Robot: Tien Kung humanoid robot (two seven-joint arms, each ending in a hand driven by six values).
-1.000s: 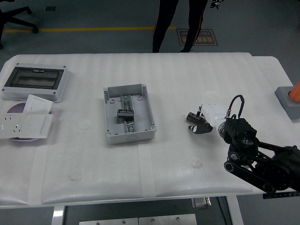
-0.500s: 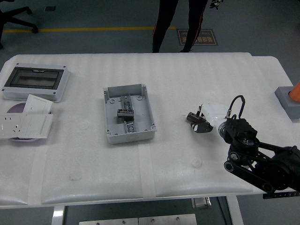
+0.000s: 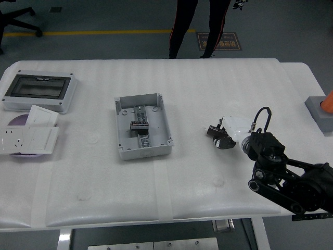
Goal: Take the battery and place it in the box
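I see the box (image 3: 143, 126) sitting open near the middle of the table (image 3: 218, 78), with the battery (image 3: 138, 125) outside it at my right hand's fingers. Off to the left, near the table's far left corner, lies a windowed cover (image 3: 39, 90), and just in front of it rest two socket plates (image 3: 28, 136) overlapping a disc (image 3: 18, 121) near the left edge. My right hand (image 3: 222, 136) is over the table to the right of the box, well apart from it, the arm coming in from the lower right, and a person's legs (image 3: 200, 23) stand beyond the far edge
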